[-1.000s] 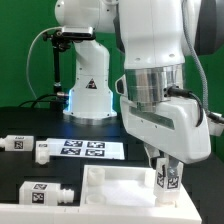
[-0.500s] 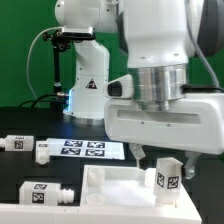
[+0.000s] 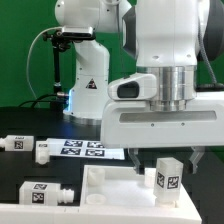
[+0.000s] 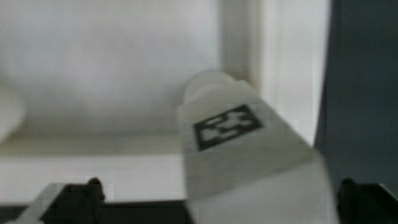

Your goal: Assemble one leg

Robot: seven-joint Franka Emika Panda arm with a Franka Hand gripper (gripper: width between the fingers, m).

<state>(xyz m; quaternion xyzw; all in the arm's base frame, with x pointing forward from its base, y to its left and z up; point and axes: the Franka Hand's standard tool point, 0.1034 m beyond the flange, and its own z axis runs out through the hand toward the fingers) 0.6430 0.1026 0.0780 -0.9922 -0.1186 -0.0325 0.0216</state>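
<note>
A small white square-section leg [image 3: 167, 176] with a black-and-white tag stands upright at the right corner of the white panel [image 3: 112, 186]. My gripper [image 3: 165, 160] hangs right over it, its dark fingers [image 3: 135, 159] spread wide on either side and not touching the leg. In the wrist view the leg [image 4: 240, 140] rises between the two fingertips [image 4: 80, 200], with a gap on each side; my gripper [image 4: 222, 205] is open. The leg's lower end is in view at the panel's corner socket.
Three more tagged white legs lie on the black table at the exterior view's left, two near the back [image 3: 20, 144] and one at the front [image 3: 45, 192]. The marker board [image 3: 85, 149] lies behind the panel. My own arm's white base [image 3: 85, 92] stands at the back.
The gripper has turned about its wrist and its fingers have opened away from the leg they were close around. The leg stays upright on the panel.
</note>
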